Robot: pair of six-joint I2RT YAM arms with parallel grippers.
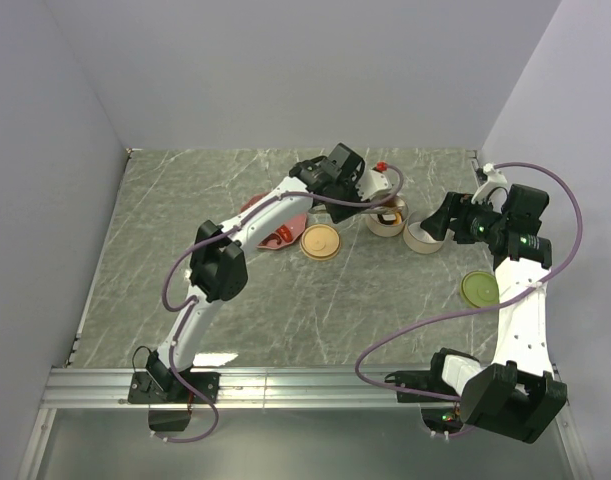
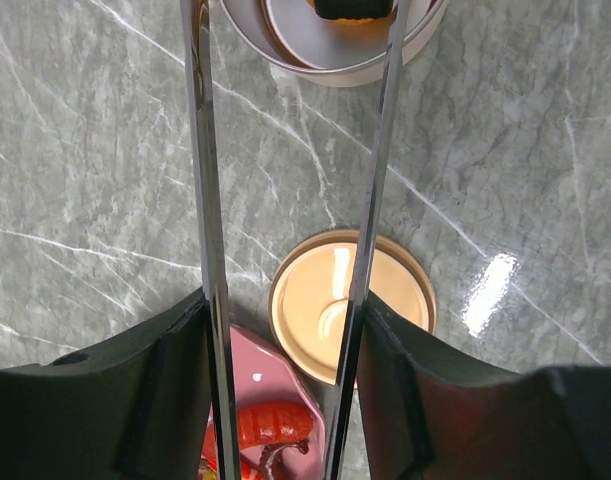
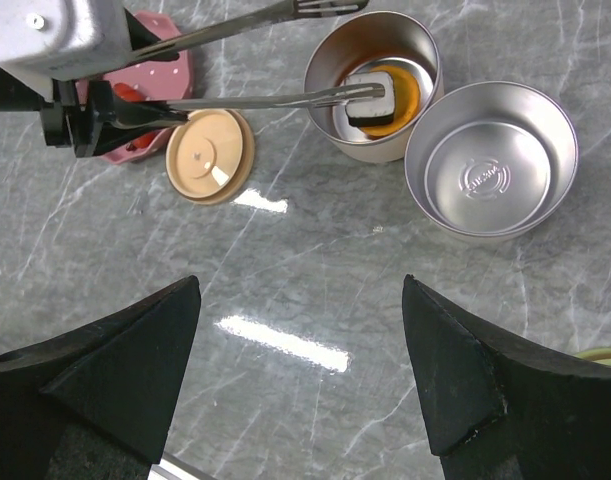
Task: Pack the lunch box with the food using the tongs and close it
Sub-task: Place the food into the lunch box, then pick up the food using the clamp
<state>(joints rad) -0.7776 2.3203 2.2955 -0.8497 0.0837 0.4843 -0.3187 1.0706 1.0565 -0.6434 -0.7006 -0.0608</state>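
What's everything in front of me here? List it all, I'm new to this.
filled tin: one, silver, centre
empty tin: one, silver, beside the filled tin
dark-and-pale block: one, black and white, in the filled tin
orange piece: one, orange, under or beside the block
tongs: one, grey metal, one tip at the block
pink plate: one, pink, left of the tins
sausage: at least one, red-orange, on the plate
beige lid: one, beige, between plate and filled tin
green lid: one, green, near the right arm
table: one, grey marble, under everything
left claw: one, black, gripping the tongs
right claw: one, black, open and empty
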